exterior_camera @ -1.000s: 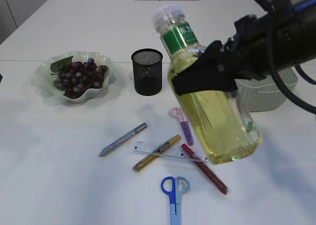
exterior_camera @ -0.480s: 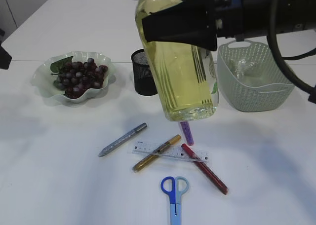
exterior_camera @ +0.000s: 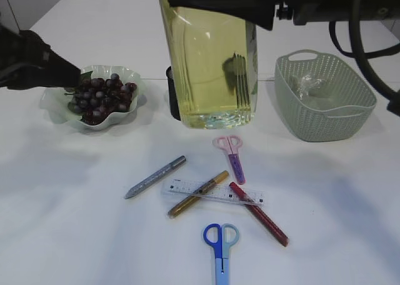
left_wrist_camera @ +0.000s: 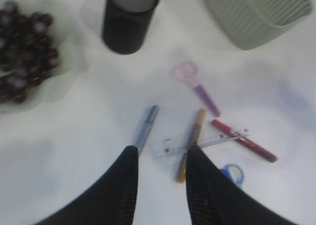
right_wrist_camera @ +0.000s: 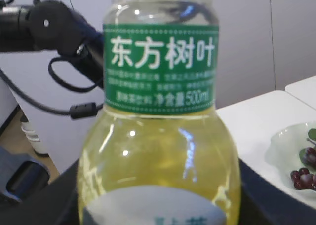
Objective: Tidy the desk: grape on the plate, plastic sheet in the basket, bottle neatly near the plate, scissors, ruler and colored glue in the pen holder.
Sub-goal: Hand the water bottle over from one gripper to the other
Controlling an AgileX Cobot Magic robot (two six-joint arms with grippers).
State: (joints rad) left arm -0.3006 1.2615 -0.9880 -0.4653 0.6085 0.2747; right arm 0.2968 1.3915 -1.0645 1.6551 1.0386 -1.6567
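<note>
**Set the bottle down by the plate**

Exterior: your right claw [exterior_camera: 250,10] grips the bottle [exterior_camera: 209,66] upright above the counter [exterior_camera: 75,222], hiding the holder. Hold it up and pass it to the left claw.

Left wrist: left claw [left_wrist_camera: 160,173] is released, empty; open it and bring it to the bottle.

Right wrist: the bottle fills the frame, claw clenched on it.
</note>
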